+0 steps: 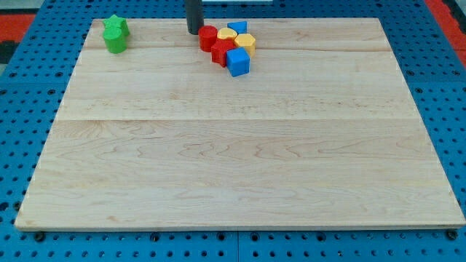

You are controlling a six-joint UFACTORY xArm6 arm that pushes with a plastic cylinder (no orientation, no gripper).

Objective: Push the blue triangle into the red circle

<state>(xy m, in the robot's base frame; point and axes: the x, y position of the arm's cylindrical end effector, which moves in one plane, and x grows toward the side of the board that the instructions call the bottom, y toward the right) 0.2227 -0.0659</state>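
My tip (194,31) touches the board near the view's top, just left of the red circle (208,37). The blue triangle (237,28) lies at the top right of a tight cluster, apart from the red circle, with a yellow block (225,35) between them. The cluster also holds a second yellow block (246,42), a red block (223,52) and a blue cube (238,62) at its lower right. The rod rises out of the view's top edge.
Two green blocks (115,35) sit together near the board's top left corner. The wooden board (240,145) lies on a blue pegboard surface. A red area shows at the view's far corners.
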